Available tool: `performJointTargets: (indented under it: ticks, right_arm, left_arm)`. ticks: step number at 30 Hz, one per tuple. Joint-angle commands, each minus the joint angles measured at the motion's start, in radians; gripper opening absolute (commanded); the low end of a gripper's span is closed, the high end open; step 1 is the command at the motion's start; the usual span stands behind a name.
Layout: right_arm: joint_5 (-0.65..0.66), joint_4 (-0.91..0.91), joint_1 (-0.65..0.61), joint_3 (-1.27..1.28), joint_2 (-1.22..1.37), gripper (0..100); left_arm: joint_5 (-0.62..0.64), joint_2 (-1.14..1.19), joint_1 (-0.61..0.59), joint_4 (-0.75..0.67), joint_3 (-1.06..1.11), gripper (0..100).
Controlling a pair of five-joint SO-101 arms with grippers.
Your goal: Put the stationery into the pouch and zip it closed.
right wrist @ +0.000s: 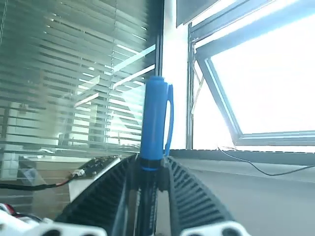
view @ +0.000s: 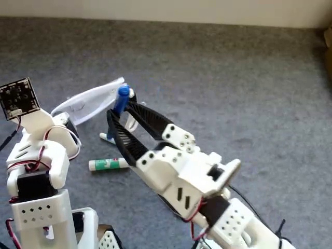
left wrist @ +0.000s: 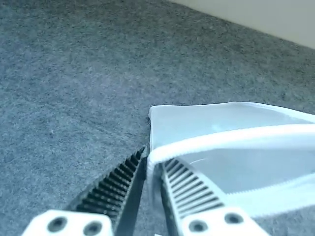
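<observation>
A translucent white pouch (view: 91,98) is held off the grey carpet, and my left gripper (left wrist: 153,164) is shut on its zipper edge (left wrist: 231,135). My right gripper (view: 120,109) is shut on a blue pen (view: 123,96), which stands upright just beside the pouch's far end. In the right wrist view the pen (right wrist: 155,123) rises between the black ribbed fingers (right wrist: 189,196). A green-and-white glue stick (view: 108,164) lies on the carpet below the right gripper. A small white and blue item (view: 107,137) lies partly hidden under the lower finger.
Grey carpet (view: 238,78) stretches open to the back and right. The left arm's base (view: 39,207) stands at the front left, and the right arm's body (view: 207,192) crosses the front middle. A pale wall edge (left wrist: 275,19) lies beyond the carpet.
</observation>
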Motion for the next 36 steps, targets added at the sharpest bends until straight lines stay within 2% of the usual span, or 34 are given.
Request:
performJointTargets:
  ticks: [1, 9, 14, 20, 26, 28, 32, 36]
  right_arm:
    - [0.074, -0.209, -0.015, -0.035, 0.213, 0.4]
    - [0.146, -0.487, -0.015, -0.179, 0.595, 0.4]
    - [0.146, -0.538, -0.013, -0.202, 0.69, 0.4]
    - [0.147, -0.539, -0.013, -0.208, 0.719, 0.4]
    - [0.152, -0.535, -0.015, -0.236, 0.549, 0.4]
    - [0.212, -0.533, -0.042, -0.236, 0.49, 0.4]
    - [0.439, -0.538, -0.153, -0.236, 0.467, 0.4]
    - [0.485, -0.559, -0.173, -0.243, 0.536, 0.4]
  left_arm:
    - [0.009, 0.015, 0.021, -0.018, 0.019, 1]
    - [0.008, 0.015, 0.021, -0.018, 0.022, 1]
    - [0.008, 0.015, 0.021, -0.018, 0.024, 1]
    - [0.006, 0.015, 0.019, -0.018, 0.024, 1]
    - [0.006, 0.015, 0.019, -0.018, 0.024, 1]
    - [0.006, 0.015, 0.019, -0.018, 0.024, 1]
    - [0.005, 0.015, 0.019, -0.018, 0.024, 1]
    - [0.005, 0.015, 0.019, -0.017, 0.024, 1]
